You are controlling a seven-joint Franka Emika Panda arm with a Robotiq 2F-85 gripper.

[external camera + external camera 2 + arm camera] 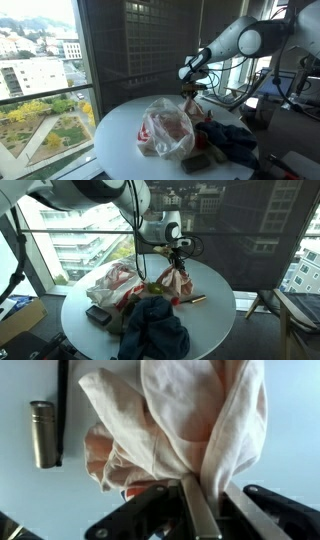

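The fingers (199, 510) are closed on a pale cream cloth (190, 420), pinching a bunched fold of it between them. In the wrist view the fabric fills about a third of the frame, gathered at the grip and spreading wide away from it, with a pinkish patch showing through near the pinch.

In both exterior views the cloth (175, 280) hangs in a loose cone from the fingers (178, 260) above the round white counter (215, 312). Its lower edge is at or just above the pile of things beneath; whether it still touches them is hard to tell at this size. The arm reaches in from the side with the wrist pointing down (190, 92).

Beside the cloth, a crumpled clear plastic bag (165, 130) with reddish contents rests on the counter. A dark blue garment (155, 330) lies heaped near the counter's edge, touching the bag. A flat dark object (98, 315) lies near the rim just beside the bag.

A small brass-coloured cylinder (40, 432), possibly a lighter, lies on the counter next to a thin black rod (62, 410), both apart from the cloth.
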